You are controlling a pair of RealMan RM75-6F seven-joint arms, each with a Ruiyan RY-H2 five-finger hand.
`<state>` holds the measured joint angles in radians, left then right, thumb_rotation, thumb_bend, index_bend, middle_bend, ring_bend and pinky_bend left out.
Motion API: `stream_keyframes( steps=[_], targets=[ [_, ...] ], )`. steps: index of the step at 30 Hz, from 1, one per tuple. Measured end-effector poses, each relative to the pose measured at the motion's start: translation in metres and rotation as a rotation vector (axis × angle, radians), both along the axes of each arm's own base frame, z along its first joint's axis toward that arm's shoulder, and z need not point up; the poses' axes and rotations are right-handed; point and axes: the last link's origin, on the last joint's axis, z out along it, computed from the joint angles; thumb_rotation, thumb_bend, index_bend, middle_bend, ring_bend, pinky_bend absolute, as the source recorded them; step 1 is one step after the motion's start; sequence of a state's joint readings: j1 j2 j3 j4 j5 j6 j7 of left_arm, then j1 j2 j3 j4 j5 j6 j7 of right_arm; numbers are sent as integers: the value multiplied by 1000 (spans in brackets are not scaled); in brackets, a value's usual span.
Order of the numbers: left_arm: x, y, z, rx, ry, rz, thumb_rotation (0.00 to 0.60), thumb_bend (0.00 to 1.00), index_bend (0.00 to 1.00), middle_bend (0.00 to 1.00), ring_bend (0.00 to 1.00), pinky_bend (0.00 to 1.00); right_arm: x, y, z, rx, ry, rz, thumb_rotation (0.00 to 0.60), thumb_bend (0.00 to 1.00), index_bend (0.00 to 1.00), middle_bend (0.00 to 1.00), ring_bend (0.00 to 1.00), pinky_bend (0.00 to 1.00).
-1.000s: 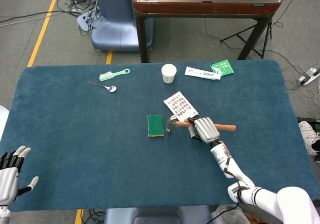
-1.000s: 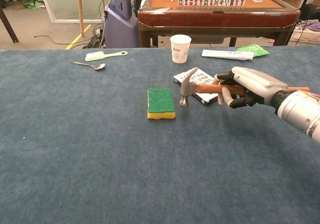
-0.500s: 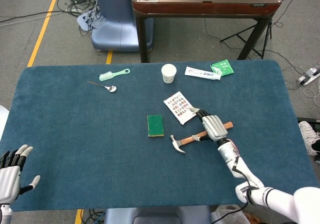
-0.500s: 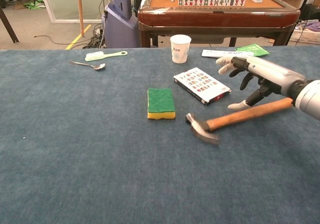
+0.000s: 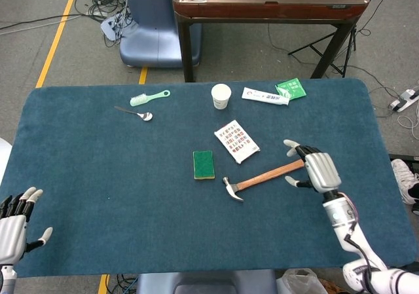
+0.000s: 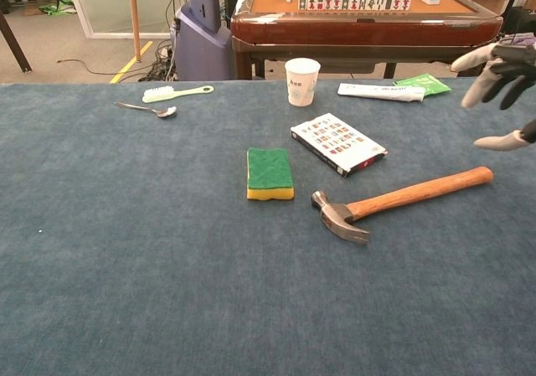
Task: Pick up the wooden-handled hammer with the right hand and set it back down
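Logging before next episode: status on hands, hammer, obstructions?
Right hand open, off the handle end. Left hand open at near left table edge. Hammer flat on the cloth, untouched. Sponge and card box close by, not touching.

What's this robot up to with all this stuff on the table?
It is practising picking up a hammer and putting it down. The hammer lies flat on the blue table, near a green sponge and a small printed box. The right hand is open just off the end of the wooden handle, not touching it. The left hand is open at the table's near corner, holding nothing.
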<state>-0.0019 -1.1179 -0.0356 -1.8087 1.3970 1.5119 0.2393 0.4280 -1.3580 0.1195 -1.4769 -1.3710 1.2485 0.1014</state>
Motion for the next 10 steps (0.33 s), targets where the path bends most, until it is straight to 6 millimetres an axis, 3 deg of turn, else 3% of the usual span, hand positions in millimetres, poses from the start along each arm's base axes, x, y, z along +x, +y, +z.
stream_keyframes(
  steps=[6,10],
  targets=[
    [0,1,-1,0,-2,1,600,224,137,94,74,14,-19,40,38,-96,37,-73,600,170,261,407,343,395],
    [1,1,-1,2,-3,-5,600,224,137,94,74,14,-28,68,50,-138,34,-119,600,170,263,412,343,395]
  ],
)
